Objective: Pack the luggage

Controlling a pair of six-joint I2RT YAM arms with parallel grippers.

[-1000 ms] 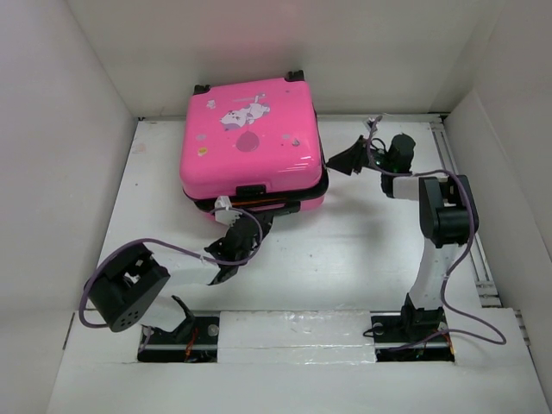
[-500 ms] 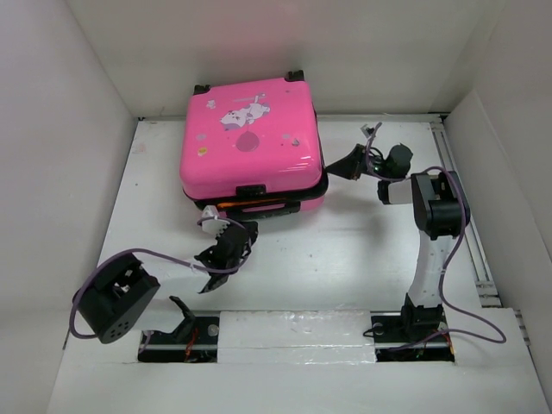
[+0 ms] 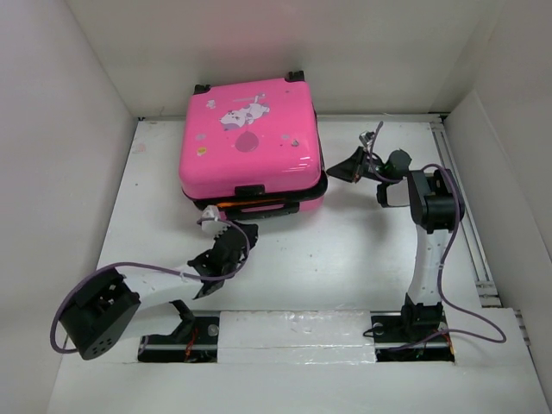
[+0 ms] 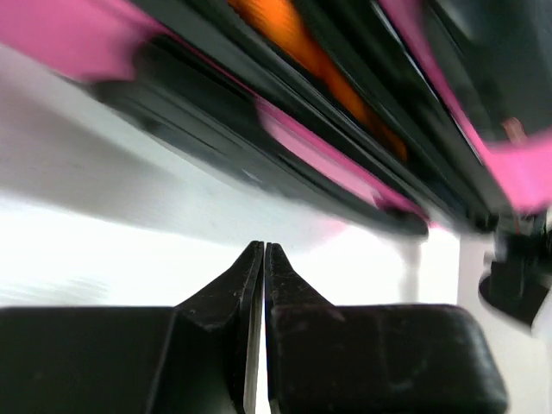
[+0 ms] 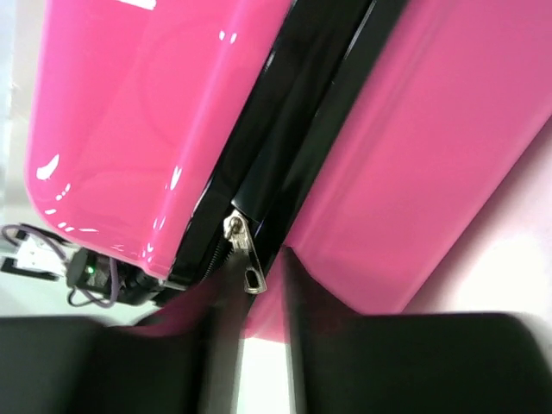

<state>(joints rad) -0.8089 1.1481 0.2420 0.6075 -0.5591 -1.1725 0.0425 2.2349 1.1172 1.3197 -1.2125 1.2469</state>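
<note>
Presently: luggage on table, toward the back, lid nearly shut, orange item showing in gap. Left gripper closed, empty. Right wrist view alone shows zipper pull between parted fingers of right gripper.

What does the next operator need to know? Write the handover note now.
Left claw: shut, empty, just off the luggage front edge.
Right claw: open, jaws either side of the zipper pull on the side nearer the right arm, not visibly pinching it.
Luggage: on the table, lid down; something orange shows in the front seam.
Done: lid lowered.
To do: zip it shut.
</note>
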